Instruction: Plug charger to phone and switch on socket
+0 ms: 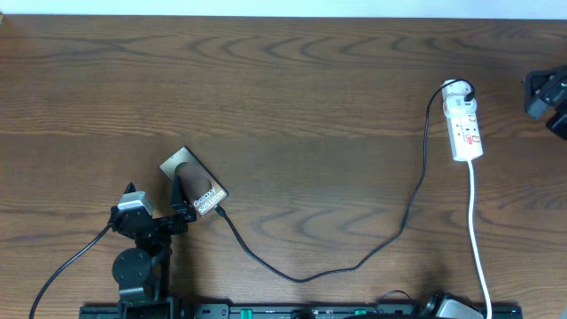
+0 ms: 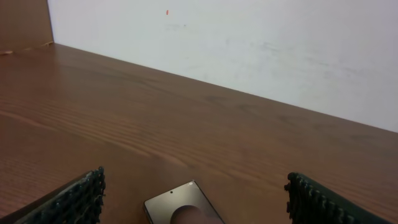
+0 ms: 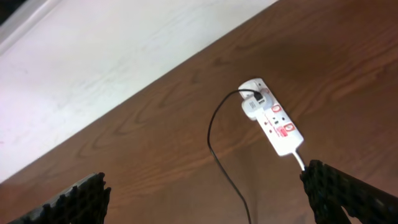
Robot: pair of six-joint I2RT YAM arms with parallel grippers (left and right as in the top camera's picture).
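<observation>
Between the wide-spread fingers of the left claw [image 2: 196, 183], which stands apart and grips nothing, one end of the phone [image 2: 181, 208] shows low on the counter [image 2: 186, 118]. Seen from overhead, that claw sits to the left of the phone's lettered end, and the phone lies skewed near the counter's front left.

At that end the tip of the charger [image 1: 301, 276] meets the phone's edge, but whether it is fully seated is too small to tell. From there the black cable sags toward the front edge, then climbs to the far end of the socket [image 3: 273, 121] at the counter's right.

The right claw [image 3: 205, 177] is likewise apart and empty. It hangs well away from the socket, which lies ahead of it, with the white cord [image 1: 478, 230] trailing toward the front.

The plugging step looks all but done, so switching on appears next. That calls for the right claw to descend, draw its fingers together and press one tip on the red switches [image 3: 283, 130] without nudging the socket sideways.
</observation>
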